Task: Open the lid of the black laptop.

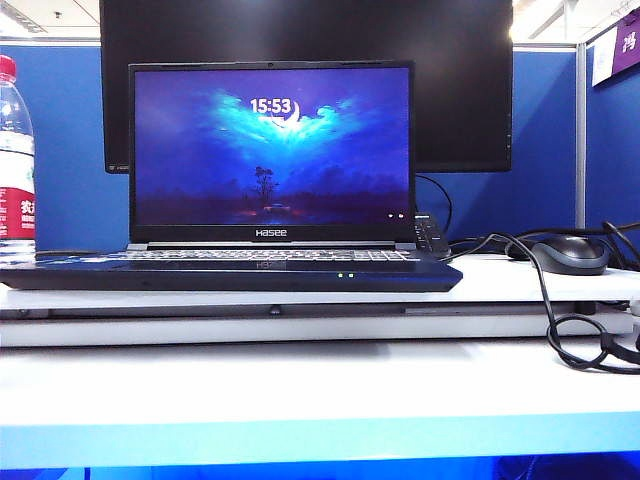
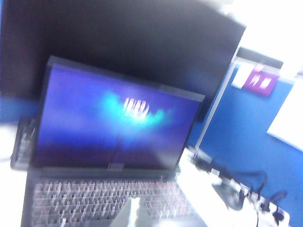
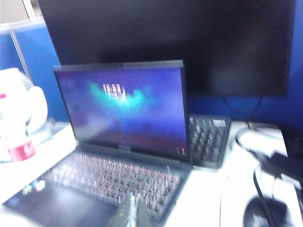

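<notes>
The black laptop (image 1: 230, 272) sat on the white worktop (image 1: 320, 385), toward its left side. The lid (image 1: 271, 152) stood raised and close to upright, its lit screen showing a blue wallpaper and the clock reading 15:53. A dark monitor (image 1: 460, 90) stood behind it, a water bottle (image 1: 14, 160) near the left edge and a mouse (image 1: 570, 254) toward the right edge. The left hand (image 2: 130, 213) and right hand (image 3: 132, 213) were moving in front of the laptop; each showed only blurred tips, so whether together or apart could not be determined.
</notes>
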